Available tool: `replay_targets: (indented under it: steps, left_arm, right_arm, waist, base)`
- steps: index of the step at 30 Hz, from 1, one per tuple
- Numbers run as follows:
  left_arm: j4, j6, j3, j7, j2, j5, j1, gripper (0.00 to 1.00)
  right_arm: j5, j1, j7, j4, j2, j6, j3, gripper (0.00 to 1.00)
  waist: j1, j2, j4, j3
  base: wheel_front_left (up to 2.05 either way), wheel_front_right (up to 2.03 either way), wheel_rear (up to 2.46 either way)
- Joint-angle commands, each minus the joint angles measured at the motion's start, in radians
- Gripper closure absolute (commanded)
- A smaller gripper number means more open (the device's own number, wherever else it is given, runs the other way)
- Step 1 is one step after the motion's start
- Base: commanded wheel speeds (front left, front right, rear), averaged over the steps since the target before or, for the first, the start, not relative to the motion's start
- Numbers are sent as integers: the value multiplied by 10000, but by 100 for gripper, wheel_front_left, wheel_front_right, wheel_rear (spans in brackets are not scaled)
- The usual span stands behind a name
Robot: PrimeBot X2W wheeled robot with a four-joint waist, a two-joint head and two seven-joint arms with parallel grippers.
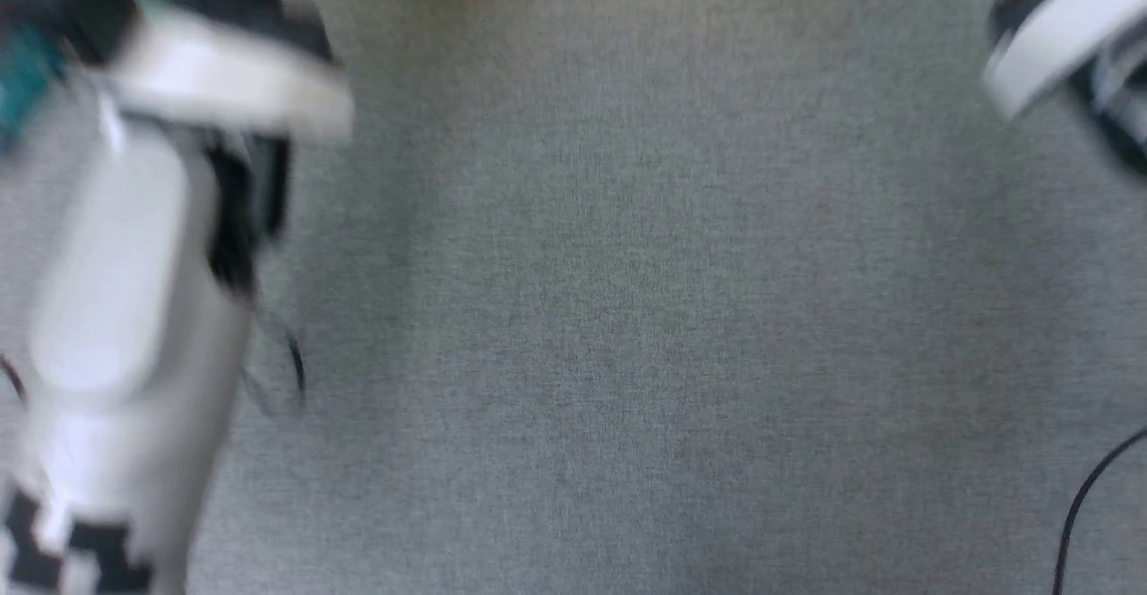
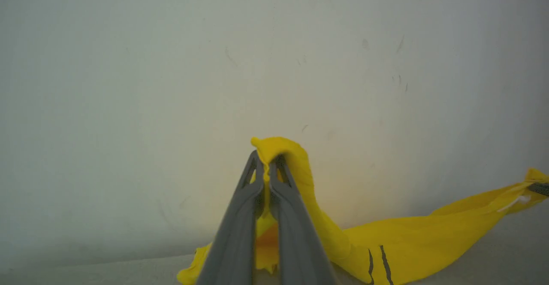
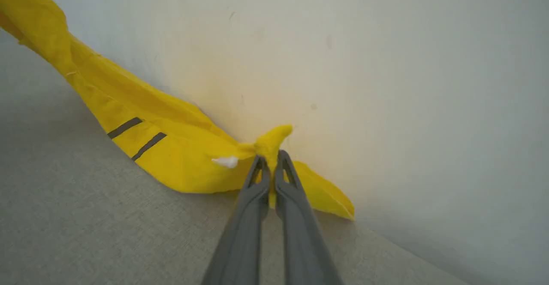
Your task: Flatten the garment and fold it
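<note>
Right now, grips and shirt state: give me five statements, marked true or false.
1. The left gripper is shut on the garment. True.
2. The right gripper is open and empty. False: it is shut on a yellow bunch of the garment.
3. The garment lies flat and folded. False: it runs as a bunched band between the two grippers.
4. Two dark lines show on the garment. True.
5. The surface below is bare wood. False: it is grey cloth.
</note>
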Motion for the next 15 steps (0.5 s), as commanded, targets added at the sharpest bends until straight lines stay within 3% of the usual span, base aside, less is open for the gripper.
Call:
replay_targets:
  steps: [1, 7, 15]
  left_arm:
    - [-213, 91, 30, -52, 3, 38, 562, 100]
    - [-1395, 413, -226, 511, 717, -41, 3999, 100]
    - [-3115, 881, -671, 2146, 2128, 105, 7144, 100]
  right_arm:
    - [10, 357, -82, -168, -97, -19, 81, 100]
    - [155, 2722, -124, -1330, -525, -19, 270, 100]
    - [489, 5686, 140, -2249, -1397, -19, -671, 100]
  waist:
    - [1, 0, 11, -1187]
    - [1, 0, 17, -2651]
    - [1, 0, 165, -4108]
  base:
    - [0, 0, 0]
    - [0, 0, 0]
    - [0, 0, 0]
